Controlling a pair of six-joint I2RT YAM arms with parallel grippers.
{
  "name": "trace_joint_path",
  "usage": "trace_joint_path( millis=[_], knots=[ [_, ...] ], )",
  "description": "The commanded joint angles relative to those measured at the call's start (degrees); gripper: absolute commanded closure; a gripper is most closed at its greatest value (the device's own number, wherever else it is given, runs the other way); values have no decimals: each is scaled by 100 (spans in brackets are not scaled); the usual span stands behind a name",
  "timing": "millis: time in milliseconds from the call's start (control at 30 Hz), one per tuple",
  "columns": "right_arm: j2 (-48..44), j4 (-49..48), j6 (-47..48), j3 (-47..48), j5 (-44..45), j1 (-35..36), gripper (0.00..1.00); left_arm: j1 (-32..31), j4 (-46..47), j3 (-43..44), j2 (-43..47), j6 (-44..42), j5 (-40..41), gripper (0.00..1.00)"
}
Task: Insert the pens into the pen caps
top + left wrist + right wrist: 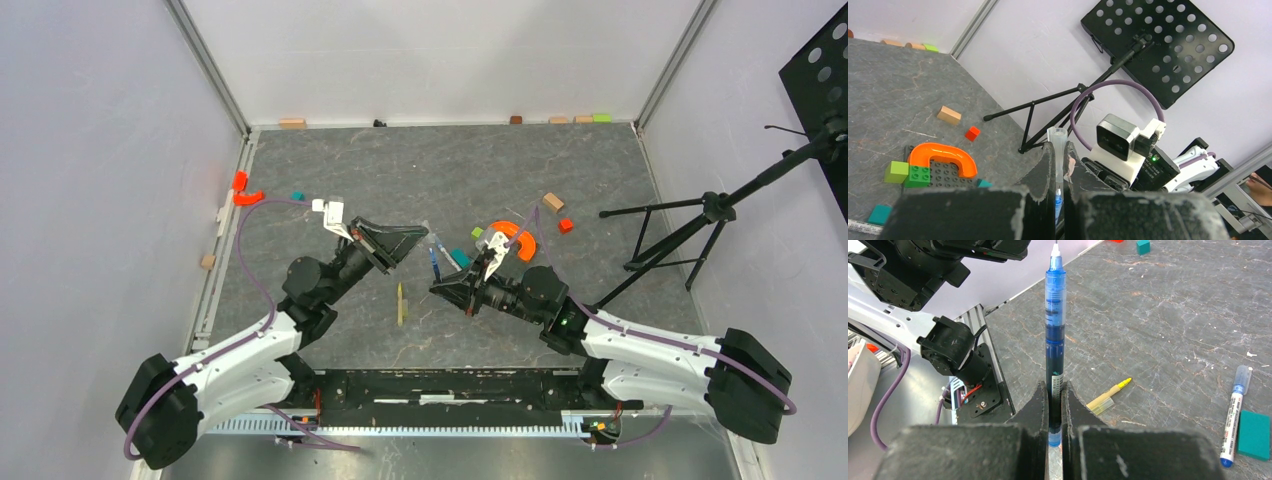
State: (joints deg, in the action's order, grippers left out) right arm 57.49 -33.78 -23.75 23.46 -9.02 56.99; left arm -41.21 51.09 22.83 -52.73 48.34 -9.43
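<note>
My left gripper (424, 237) (1058, 150) is shut on a clear pen cap (1057, 136), which sticks out past the fingertips. My right gripper (437, 289) (1054, 390) is shut on a blue pen (1054, 325) (433, 265), which points at the left gripper. The pen's white nib (1056, 192) shows in the gap between the left fingers, at the cap's inner end. I cannot tell if it is inside the cap. A pale yellow pen (401, 303) (1109, 395) and a white pen with blue ends (1232, 412) lie on the table.
An orange arch (516, 237) (943, 155) sits on a dark studded plate with green blocks (908, 172). A teal block (1254, 434) lies beside the white pen. A tripod stand (680, 235) is at the right. Small blocks (553, 202) are scattered at the back.
</note>
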Motion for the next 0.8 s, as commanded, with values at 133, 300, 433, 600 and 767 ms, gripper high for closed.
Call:
trace_joint_path(
  millis=[133,300,433,600,767],
  knots=[
    [-77,-136,11,269,28,14,100,25,166,-44,129,106,-160,98],
    [-128,-138,2,238,85,23,100,25,103,-50,142,117,-191,98],
    [-160,-129,3,247,88,26,100,25,86,-51,166,115,-237,98],
    [-173,-109,7,248,126,27,100,25,86,-51,161,147,-291,98],
    [-179,-111,2,260,141,27,100,25,103,-52,132,167,-362,98]
  ],
)
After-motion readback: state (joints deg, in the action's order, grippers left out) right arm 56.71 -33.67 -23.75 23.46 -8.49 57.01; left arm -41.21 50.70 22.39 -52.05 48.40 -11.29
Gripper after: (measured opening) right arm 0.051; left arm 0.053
